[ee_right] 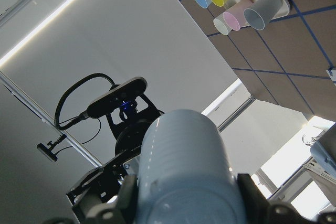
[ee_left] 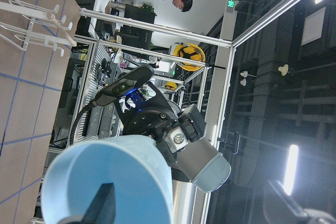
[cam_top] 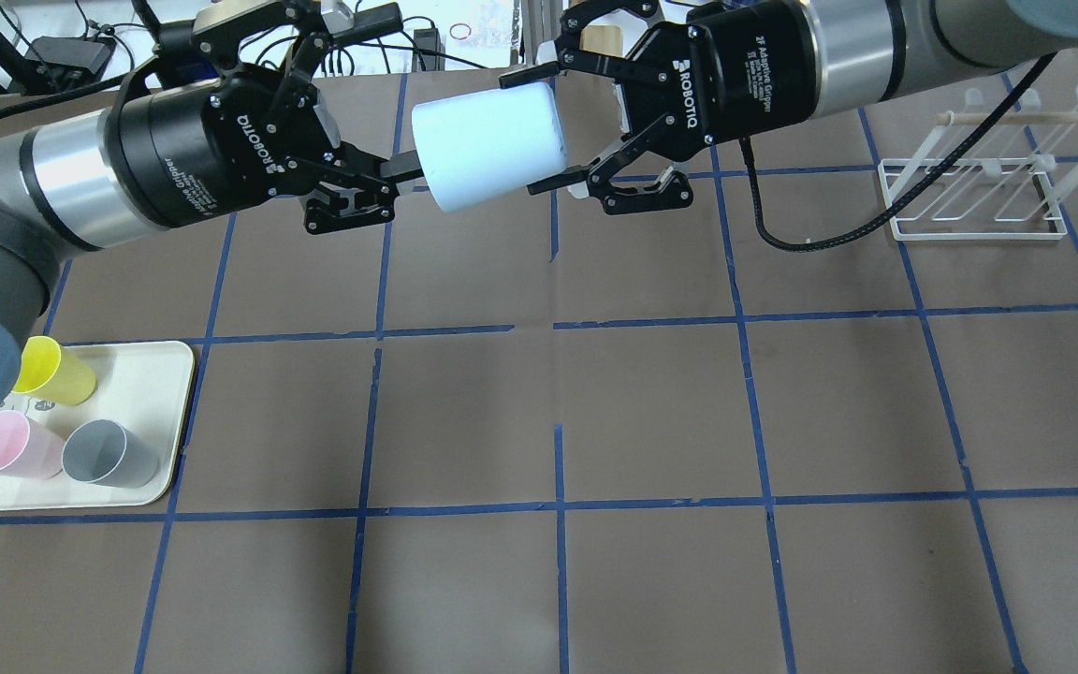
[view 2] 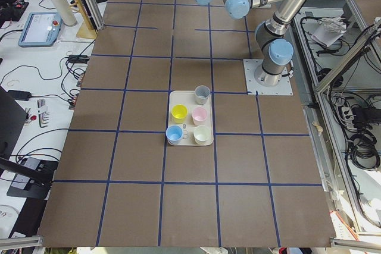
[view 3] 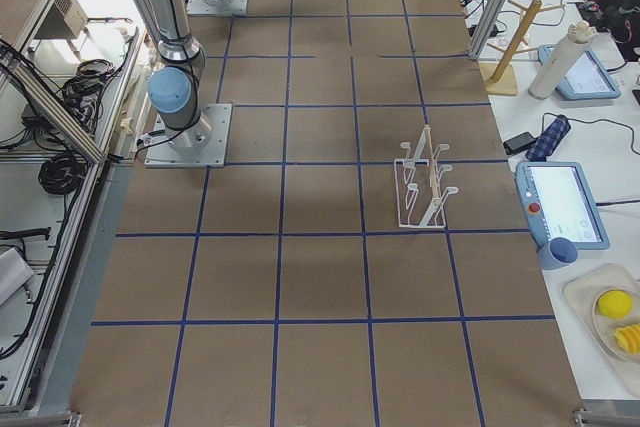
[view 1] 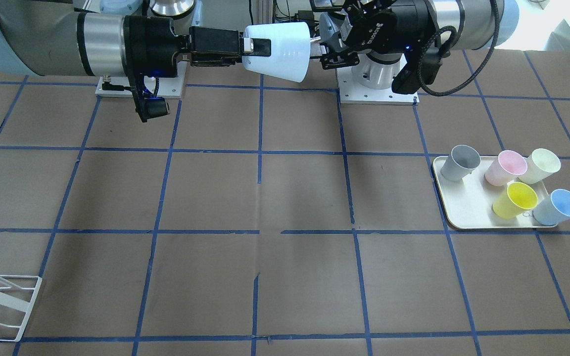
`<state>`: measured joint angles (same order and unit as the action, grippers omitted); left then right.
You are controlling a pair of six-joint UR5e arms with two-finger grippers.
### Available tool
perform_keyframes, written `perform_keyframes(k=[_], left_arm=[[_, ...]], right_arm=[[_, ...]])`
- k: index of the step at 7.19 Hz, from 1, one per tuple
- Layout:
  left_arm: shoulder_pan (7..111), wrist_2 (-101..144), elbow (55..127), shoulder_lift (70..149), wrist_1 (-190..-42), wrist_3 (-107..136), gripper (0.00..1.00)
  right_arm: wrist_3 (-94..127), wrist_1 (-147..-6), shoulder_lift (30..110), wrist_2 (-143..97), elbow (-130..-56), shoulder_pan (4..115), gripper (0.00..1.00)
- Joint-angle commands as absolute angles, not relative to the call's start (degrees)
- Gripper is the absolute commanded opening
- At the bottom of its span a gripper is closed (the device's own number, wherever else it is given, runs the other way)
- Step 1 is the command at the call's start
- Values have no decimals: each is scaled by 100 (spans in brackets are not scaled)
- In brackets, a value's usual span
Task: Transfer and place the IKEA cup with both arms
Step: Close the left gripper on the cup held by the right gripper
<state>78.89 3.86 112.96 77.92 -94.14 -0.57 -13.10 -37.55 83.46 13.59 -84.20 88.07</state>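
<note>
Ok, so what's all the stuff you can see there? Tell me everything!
IKEA cup: 1, pale blue, in the air on its side between the two tools
other cups: 5, grey cup, pink cup, cream cup, yellow cup, blue cup, standing on the tray
tray: 1, cream, on the table at the robot's left
rack: 1, white wire with a wooden rod, on the table at the robot's right
table: 1, brown, blue tape grid
left arm: 1, silver; its black left tool is open at the cup's rim
right arm: 1, silver; its black right tool has fingers either side of the cup's base, gripping it
</note>
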Motion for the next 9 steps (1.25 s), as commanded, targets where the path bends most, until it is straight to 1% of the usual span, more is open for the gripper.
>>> perform_keyframes(k=[1, 2, 3, 4, 5, 6, 9], left_arm=[[7884, 378, 11303, 7778, -9387, 97, 75], [7884, 378, 11303, 7787, -9387, 97, 42], [7884, 369, 11303, 7778, -9387, 88, 31], [7884, 369, 11311, 7770, -9387, 79, 10], [7884, 369, 11312, 7770, -9378, 79, 0], [7884, 360, 11312, 7761, -9378, 79, 0], [7884, 256, 11294, 7717, -9369, 105, 0]], right_arm=[[-1310, -3762, 8341, 1362, -8420, 8807, 43], [-1310, -3762, 8341, 1362, -8420, 8815, 43], [-1318, -3762, 8350, 1362, -8420, 8815, 44], [-1310, -3762, 8350, 1362, -8420, 8868, 45], [-1318, -3762, 8358, 1362, -8420, 8877, 69], [-1310, -3762, 8385, 1371, -8420, 8877, 100], [-1301, -3762, 8393, 1371, -8402, 8877, 100]])
